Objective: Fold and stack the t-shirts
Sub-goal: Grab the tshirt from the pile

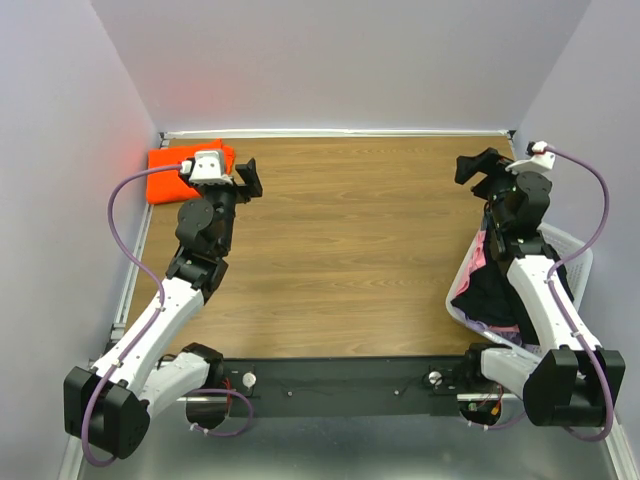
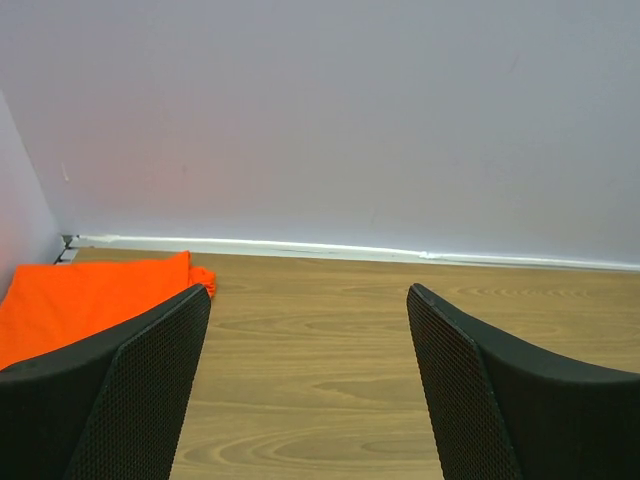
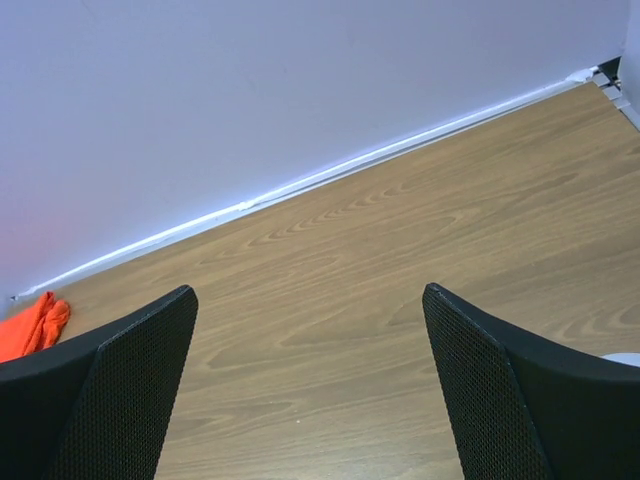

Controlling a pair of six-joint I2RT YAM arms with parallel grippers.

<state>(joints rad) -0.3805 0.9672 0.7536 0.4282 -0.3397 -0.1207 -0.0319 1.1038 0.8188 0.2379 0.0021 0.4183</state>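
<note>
A folded orange t-shirt (image 1: 170, 172) lies in the far left corner of the wooden table; it also shows in the left wrist view (image 2: 70, 300) and, as a small edge, in the right wrist view (image 3: 30, 325). My left gripper (image 1: 250, 178) is open and empty, just right of the orange shirt and above the table. My right gripper (image 1: 472, 168) is open and empty at the far right, above the table. A white basket (image 1: 570, 250) at the right edge holds dark and pink t-shirts (image 1: 490, 290), partly hidden by my right arm.
Pale walls close the table at the back and on both sides. A white strip (image 2: 350, 250) runs along the foot of the back wall. The bare wooden tabletop (image 1: 350, 250) spreads between the two arms.
</note>
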